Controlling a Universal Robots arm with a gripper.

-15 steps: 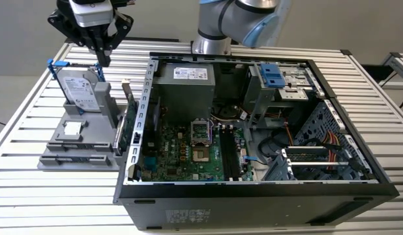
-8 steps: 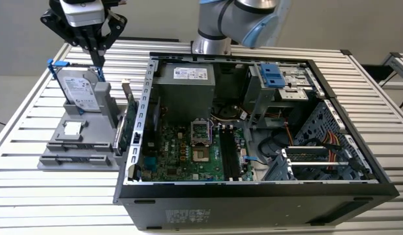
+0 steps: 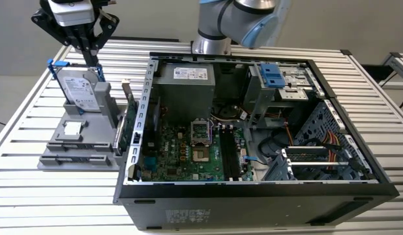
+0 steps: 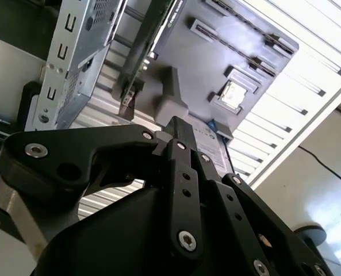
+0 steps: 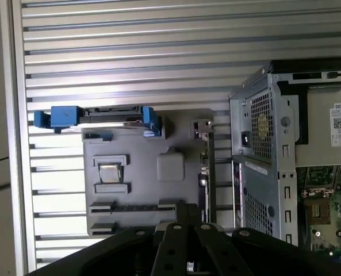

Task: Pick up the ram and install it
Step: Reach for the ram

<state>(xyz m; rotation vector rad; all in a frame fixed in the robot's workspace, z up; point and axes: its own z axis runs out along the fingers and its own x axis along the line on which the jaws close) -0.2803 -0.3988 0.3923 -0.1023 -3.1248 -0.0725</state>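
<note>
My gripper (image 3: 93, 58) hangs at the exterior view's far left, just above the top edge of the upright silver hard drive (image 3: 80, 88). Its black fingers (image 4: 179, 129) are pressed together with nothing between them. Below it lies the grey parts fixture (image 3: 64, 147), whose long narrow slots (image 5: 133, 207) face the gripper (image 5: 182, 208) in the first wrist view. I cannot make out the ram; it is out of view. The black memory slots (image 3: 226, 152) sit on the motherboard (image 3: 182, 152) inside the open computer case (image 3: 254, 193).
A green circuit card (image 3: 127, 125) stands on edge in the fixture beside the case wall. The hard drive's blue bracket (image 5: 101, 117) is at the fixture's far end. A small chip (image 3: 72, 128) rests in a fixture pocket. The arm's base (image 3: 211, 44) stands behind the case on the slatted table (image 3: 32, 196).
</note>
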